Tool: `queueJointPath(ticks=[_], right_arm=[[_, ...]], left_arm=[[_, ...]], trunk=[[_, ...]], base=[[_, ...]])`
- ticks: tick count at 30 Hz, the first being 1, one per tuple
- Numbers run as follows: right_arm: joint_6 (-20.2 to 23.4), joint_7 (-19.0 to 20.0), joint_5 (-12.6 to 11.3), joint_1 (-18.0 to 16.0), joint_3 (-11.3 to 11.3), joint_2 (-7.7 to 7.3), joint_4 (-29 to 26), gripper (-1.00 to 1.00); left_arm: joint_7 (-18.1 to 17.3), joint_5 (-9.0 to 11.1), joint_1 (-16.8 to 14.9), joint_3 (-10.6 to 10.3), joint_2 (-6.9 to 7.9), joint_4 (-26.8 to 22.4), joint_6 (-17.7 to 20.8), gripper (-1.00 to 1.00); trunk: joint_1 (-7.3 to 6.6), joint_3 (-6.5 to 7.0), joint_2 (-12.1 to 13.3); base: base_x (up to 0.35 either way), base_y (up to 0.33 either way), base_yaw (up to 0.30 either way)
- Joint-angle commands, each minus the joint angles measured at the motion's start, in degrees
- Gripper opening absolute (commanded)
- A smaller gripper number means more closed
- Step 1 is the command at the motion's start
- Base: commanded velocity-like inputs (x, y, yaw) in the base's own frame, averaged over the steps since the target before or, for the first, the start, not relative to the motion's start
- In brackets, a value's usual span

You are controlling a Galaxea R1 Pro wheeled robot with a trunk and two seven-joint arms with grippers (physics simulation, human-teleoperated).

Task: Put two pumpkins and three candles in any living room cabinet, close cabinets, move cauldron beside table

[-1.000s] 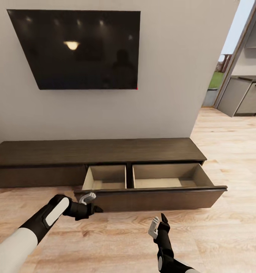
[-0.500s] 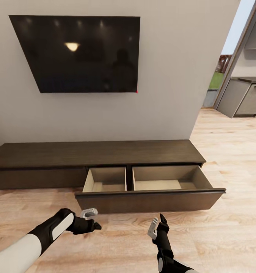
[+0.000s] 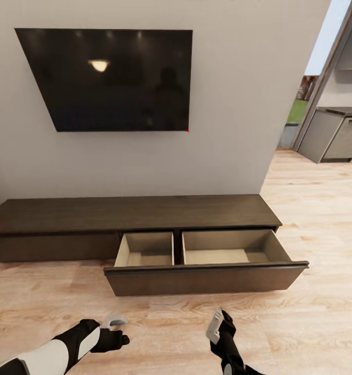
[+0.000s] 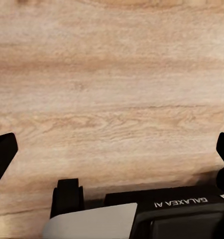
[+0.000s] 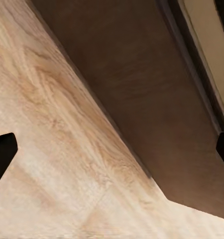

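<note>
I see a bright, evenly lit room with soft, faint shadows, a yellow lamp glow and small light dots shining on the dark TV screen (image 3: 110, 78), straight lines leaning at the edges, and slightly blurry close floor (image 4: 112, 89) grain.

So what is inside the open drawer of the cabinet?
The drawer of the cabinet shows two pale beige compartments with nothing visible in them. Its front panel covers the near strip of each floor, so that part cannot be checked.
</note>
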Motion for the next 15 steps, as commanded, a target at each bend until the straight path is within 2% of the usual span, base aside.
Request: queueJointPath(ticks=[1, 2, 5, 6, 8, 9, 10, 12, 15], right_arm=[[-0.92, 1.28, -2.54, 0.05, -0.06, -0.08, 0.19, 1.00], [-2.56, 4.02, -7.65, 0.18, -0.14, -0.28, 0.42, 1.00], [-3.80, 8.61, -14.34, 0.24, -0.15, -0.85, 0.55, 1.00], [-3.89, 9.41, -15.43, 0.25, -0.16, -1.01, 0.58, 1.00], [-4.10, 11.72, -19.19, 0.29, -0.18, -1.79, 0.66, 1.00], [-4.17, 12.66, -22.08, 0.50, -0.18, -2.27, 0.90, 1.00], [-4.25, 13.25, -26.05, 1.21, -0.17, -2.62, 1.41, 1.00], [-4.29, 13.44, -28.72, 1.61, -0.15, -2.84, 1.68, 1.00], [-4.51, 13.60, -32.20, 3.21, -0.12, -3.45, 1.86, 1.00]], left_arm=[[0.00, 0.04, 0.12, 0.01, -0.41, 1.72, -1.51, 1.00], [0.03, 0.05, 0.39, -0.01, -1.12, 4.36, -4.43, 1.00], [0.18, 0.32, 1.73, 0.04, -1.52, 6.13, -8.42, 1.00], [0.20, 0.35, 2.08, 0.05, -1.53, 6.25, -9.11, 1.00], [0.26, 0.44, 3.24, 0.05, -1.56, 6.60, -11.25, 1.00], [0.34, 0.47, 4.00, 0.06, -1.60, 6.89, -12.26, 1.00], [0.83, 0.49, 4.80, 0.06, -1.58, 7.33, -13.23, 1.00], [2.30, 0.52, 5.16, 0.06, -1.54, 7.65, -14.01, 1.00], [8.17, 0.60, 5.53, 0.11, -1.53, 7.92, -16.21, 1.00]], trunk=[[-0.23, 0.19, 0.42], [-0.45, 0.37, 0.82], [-1.11, 0.91, 2.02], [-1.32, 1.09, 2.42], [-1.76, 1.44, 3.22], [-1.98, 1.62, 3.62], [-2.20, 1.80, 4.03], [-2.64, 2.16, 4.83], [-3.30, 2.70, 6.03]], base=[[0.000, 0.000, 0.000], [0.000, 0.000, 0.000], [0.000, 0.000, 0.000], [0.000, 0.000, 0.000], [0.000, 0.000, 0.000], [0.000, 0.000, 0.000], [0.000, 0.000, 0.000], [0.000, 0.000, 0.000], [0.000, 0.000, 0.000]])
